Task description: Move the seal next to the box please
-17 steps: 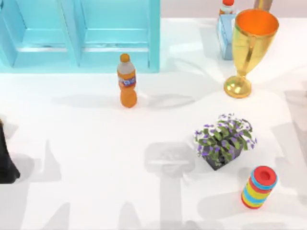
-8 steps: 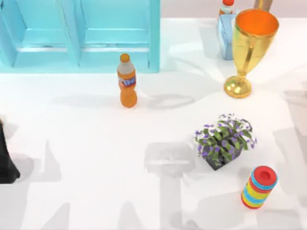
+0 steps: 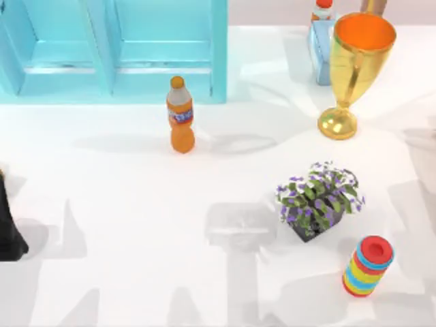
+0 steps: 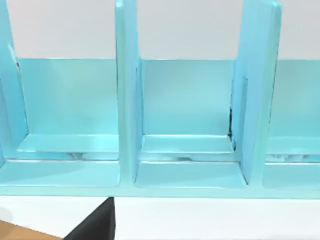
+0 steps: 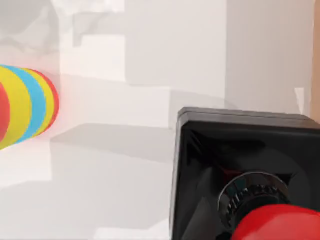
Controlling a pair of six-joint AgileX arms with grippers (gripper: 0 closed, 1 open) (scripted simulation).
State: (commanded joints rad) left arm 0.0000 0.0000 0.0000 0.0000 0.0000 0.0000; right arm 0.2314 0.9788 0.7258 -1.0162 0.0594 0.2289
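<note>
Seen close up from the right wrist: the seal (image 5: 245, 175), black square base toward the white table (image 5: 125, 100), glossy red knob nearest the camera. Apparently standing upright, so the knob is offered for a grasp from above. Resting a little apart from the striped cylinder (image 5: 25, 107), which the top view puts at the lower right of the frame (image 3: 368, 266). Judging from that neighbour, probably somewhere off the table's lower right.

Right gripper released or clenched: cannot tell. Looks like an approach over the seal, with nothing lifted yet.

Left arm (image 3: 8, 225) parked at the left edge of the top view, mid-height, out of the way of the work. Its gripper released or clenched: cannot tell either. Facing the blue shelf (image 4: 190, 125), whose open compartments take up the upper left of the top view (image 3: 163, 48).

Which thing counts as the box: hard to say. Could be that blue shelf, or the pale carton (image 3: 319, 48) at the upper right, tucked behind the gold cup (image 3: 354, 61). Either way, a long carry toward the top of the frame.

In between: the potted plant (image 3: 319, 197) right of centre and the orange bottle (image 3: 180, 116) above centre, both upright and tippable. Best to lift high before crossing.
</note>
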